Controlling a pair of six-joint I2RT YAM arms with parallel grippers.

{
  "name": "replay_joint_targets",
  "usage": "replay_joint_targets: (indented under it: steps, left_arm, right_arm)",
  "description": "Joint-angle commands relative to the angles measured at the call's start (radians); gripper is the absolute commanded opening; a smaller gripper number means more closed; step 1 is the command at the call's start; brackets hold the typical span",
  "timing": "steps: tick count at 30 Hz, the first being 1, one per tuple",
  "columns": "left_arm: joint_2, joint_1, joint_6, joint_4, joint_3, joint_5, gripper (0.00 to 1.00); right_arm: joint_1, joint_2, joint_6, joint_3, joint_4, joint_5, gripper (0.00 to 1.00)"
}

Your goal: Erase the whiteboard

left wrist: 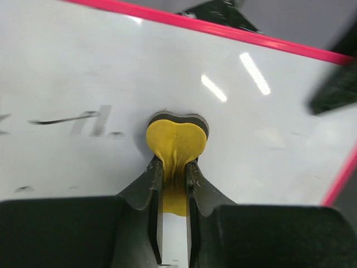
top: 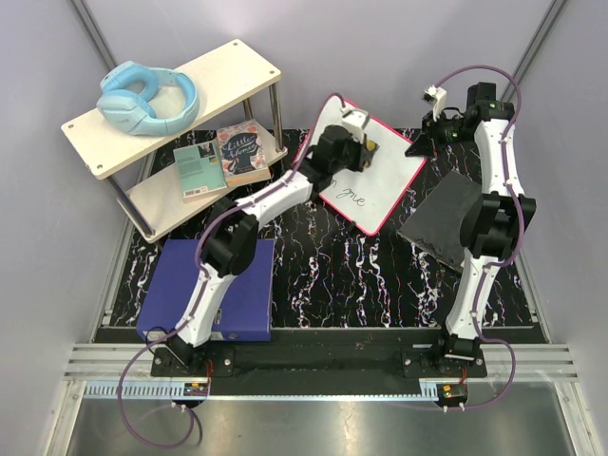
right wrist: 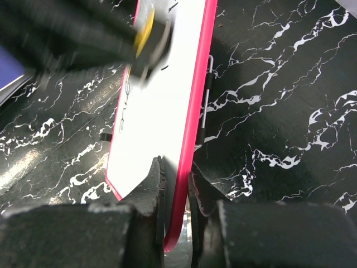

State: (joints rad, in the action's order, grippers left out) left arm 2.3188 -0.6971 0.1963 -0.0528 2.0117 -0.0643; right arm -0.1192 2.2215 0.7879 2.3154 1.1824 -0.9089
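Observation:
The whiteboard (top: 380,180), white with a pink-red frame, stands tilted at the table's back middle. Dark handwriting remains on its lower part and at the left in the left wrist view (left wrist: 83,120). My left gripper (top: 369,147) is shut on a small yellow eraser (left wrist: 175,139) with a dark felt face, pressed against the board's surface (left wrist: 268,145). My right gripper (top: 425,142) is shut on the board's right edge (right wrist: 187,184), with the jaws either side of the frame. The left gripper with the eraser shows blurred at the top left of the right wrist view (right wrist: 146,33).
A dark grey slab (top: 442,218) lies right of the board. A blue-purple binder (top: 214,294) lies front left. A white two-level shelf (top: 237,71) at the back left holds blue headphones (top: 147,100) and two books (top: 223,157). The tabletop (top: 351,275) is black marble.

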Motion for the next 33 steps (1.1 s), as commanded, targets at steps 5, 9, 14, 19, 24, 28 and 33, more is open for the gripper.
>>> replay_joint_targets:
  steps: [5,9,14,19,24,28,33]
  left_arm:
    - [0.063,0.099,0.061,0.028,-0.005,0.235,0.0]
    - [0.1,0.145,0.172,0.021,0.012,0.221,0.0]
    - [0.105,0.162,0.249,-0.002,0.015,0.173,0.0]
    - [0.097,0.166,0.267,-0.047,0.018,0.224,0.0]
    - [0.139,0.188,0.327,-0.001,0.119,0.259,0.0]
    - [0.156,0.196,0.353,-0.041,0.145,0.268,0.0]
    - [0.208,0.199,0.355,-0.067,0.255,0.177,0.0]
  right_arm:
    - [0.09,-0.003,0.123,-0.048,0.453,0.011,0.0]
    - [0.09,-0.01,0.132,-0.067,0.453,0.013,0.0]
    - [0.09,-0.016,0.137,-0.074,0.453,0.011,0.0]
    - [0.09,-0.019,0.136,-0.076,0.453,0.007,0.0]
    - [0.09,-0.022,0.137,-0.076,0.453,0.015,0.0]
    - [0.09,-0.025,0.137,-0.082,0.453,0.011,0.0]
    - [0.09,-0.026,0.142,-0.091,0.454,0.022,0.0]
